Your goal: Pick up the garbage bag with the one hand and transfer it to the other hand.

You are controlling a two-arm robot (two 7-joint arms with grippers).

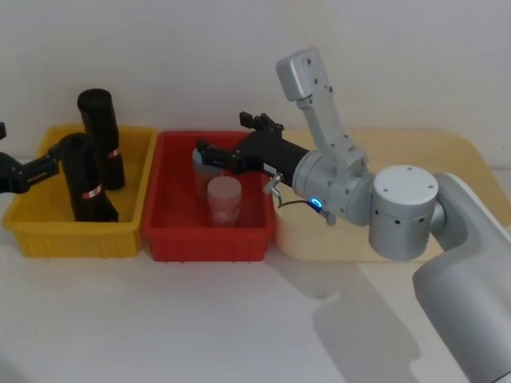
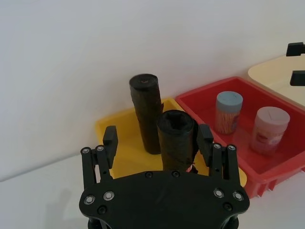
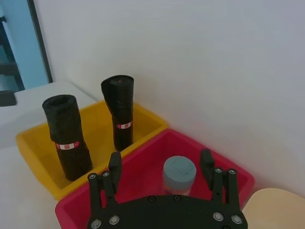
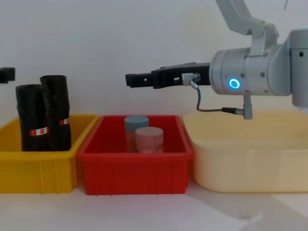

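Two black garbage bag rolls stand upright in the yellow bin point(image 1: 72, 239). My left gripper point(image 1: 64, 153), the one hand, is open at the top of the nearer garbage bag point(image 1: 86, 187). In the left wrist view that roll point(image 2: 176, 138) stands between the fingers point(image 2: 110, 140), close to one and apart from the other. The second roll point(image 1: 102, 136) stands behind it. My right gripper point(image 1: 204, 152), the other hand on the blue-ringed arm, hovers open above the red bin point(image 1: 204, 243) with nothing in it.
The red bin holds a pink-lidded jar point(image 1: 224, 199) and a blue-lidded jar point(image 3: 178, 172), the latter under my right gripper. A beige tray point(image 4: 240, 159) sits to the right of the red bin. A white wall rises close behind the bins.
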